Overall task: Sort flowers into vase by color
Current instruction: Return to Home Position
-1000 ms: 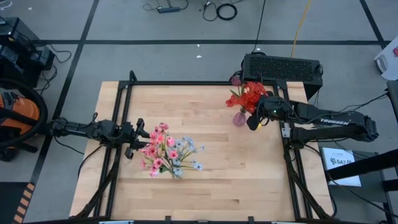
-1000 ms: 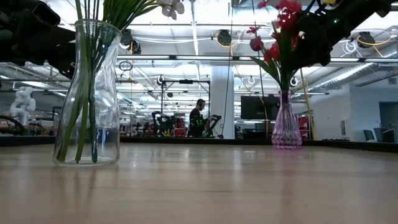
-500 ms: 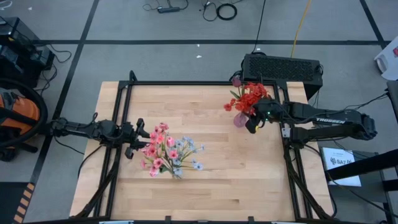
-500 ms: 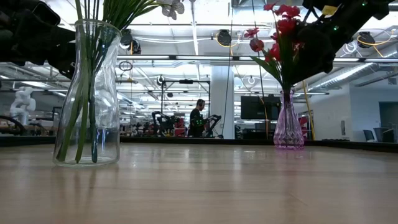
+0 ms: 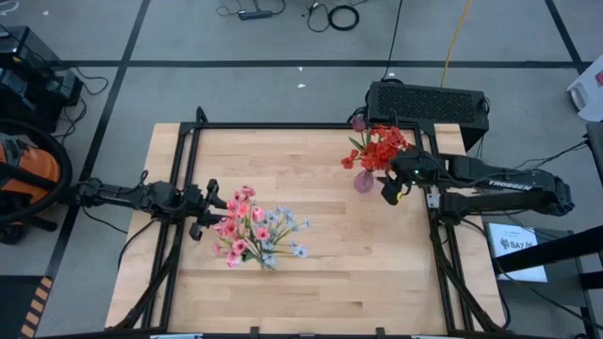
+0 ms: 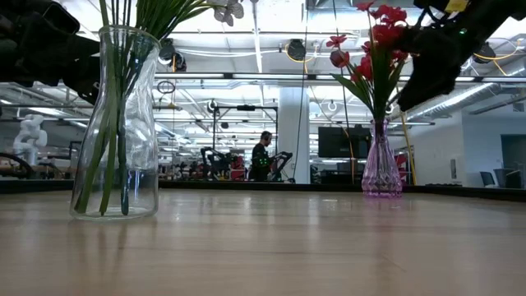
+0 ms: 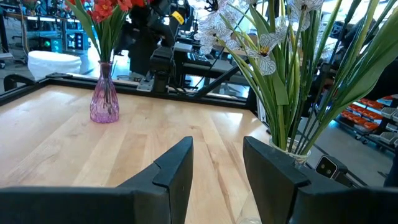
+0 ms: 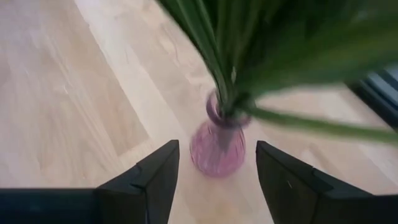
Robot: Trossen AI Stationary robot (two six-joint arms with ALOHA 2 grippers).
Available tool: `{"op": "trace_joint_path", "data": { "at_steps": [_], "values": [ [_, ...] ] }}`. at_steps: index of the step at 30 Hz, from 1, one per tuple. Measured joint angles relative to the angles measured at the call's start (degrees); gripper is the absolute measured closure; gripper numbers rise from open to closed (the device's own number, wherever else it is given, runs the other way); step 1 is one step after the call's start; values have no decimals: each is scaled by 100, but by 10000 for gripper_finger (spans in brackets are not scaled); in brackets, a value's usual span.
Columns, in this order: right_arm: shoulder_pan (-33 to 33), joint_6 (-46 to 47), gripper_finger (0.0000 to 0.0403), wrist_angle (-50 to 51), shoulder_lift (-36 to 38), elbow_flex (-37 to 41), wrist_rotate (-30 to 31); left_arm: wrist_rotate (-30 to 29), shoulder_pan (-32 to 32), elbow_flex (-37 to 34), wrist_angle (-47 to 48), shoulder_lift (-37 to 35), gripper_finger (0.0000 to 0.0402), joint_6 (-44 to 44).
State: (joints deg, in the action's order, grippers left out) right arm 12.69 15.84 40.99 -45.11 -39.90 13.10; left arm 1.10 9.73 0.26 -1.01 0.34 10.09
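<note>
A pale wooden desk (image 5: pixel 311 273) in a black frame stands on grey floor marked with dark tape, and a wide workshop opens behind it, where one person (image 6: pixel 261 156) stands far off. On the desk are two vases. The clear vase (image 6: pixel 115 123) is nearer the left side and holds one mixed bunch of pink flowers (image 5: pixel 236 226) and pale blue flowers (image 5: pixel 285 226). The purple vase (image 5: pixel 364 180) stands near the far right corner and holds one bunch of red flowers (image 5: pixel 380 146). In both, the thin green stems run nearly upright, fanning a little, with the blossoms at the top. I cannot count the blossoms one by one. There are two dark arms. The left tool (image 5: pixel 205 211) hangs just beside the pink blossoms, its fingers moderately apart around nothing. The right tool (image 5: pixel 388 192) hovers above and just beside the purple vase, its fingers about half open and clear of the glass. From desk level, that arm's dark body crowds the right edge of the red blossoms. A black box (image 5: pixel 429 104) sits past the far edge, and an orange machine (image 5: pixel 24 179) stands on the floor at the left.
</note>
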Motion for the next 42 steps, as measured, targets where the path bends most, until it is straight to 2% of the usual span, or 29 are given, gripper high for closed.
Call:
{"op": "trace_joint_path", "data": {
  "at_steps": [5, 11, 16, 19, 22, 26, 28, 33, 38, 42],
  "values": [
    [0, 193, 200, 667, 242, 0, -22, 0, 1, 0, 0, 2, 254, 0],
    [-11, 81, 213, 683, 428, 0, -830, 0, 1, 0, 1, 0, 254, 0],
    [-49, -240, 241, 53, 646, 0, -1538, 0, 1, 1, 1, 1, 254, 0],
    [-188, -80, 265, -171, 840, 0, -1939, 0, -1, 0, 0, 0, 254, 0],
    [-461, 92, 300, -94, 1044, 0, -2032, 0, -1, 0, 0, 0, 254, 0],
    [-890, 118, 374, -89, 1252, 0, -1771, 0, 1, 0, 2, 0, 254, 0],
    [-1107, -20, 394, -160, 1267, 24, -1585, 0, 0, 1, 1, 1, 254, 0],
    [-1513, -609, 401, -1297, 1255, 742, -981, 0, -1, 0, 0, 0, 254, 0],
    [-1558, -902, 402, -2582, 1293, 1721, -1048, 0, 0, 1, 1, 0, 254, 0],
    [-1554, -903, 402, -3628, 1467, 2380, -1433, 0, 0, 0, 2, 0, 254, -1]
  ]
}}
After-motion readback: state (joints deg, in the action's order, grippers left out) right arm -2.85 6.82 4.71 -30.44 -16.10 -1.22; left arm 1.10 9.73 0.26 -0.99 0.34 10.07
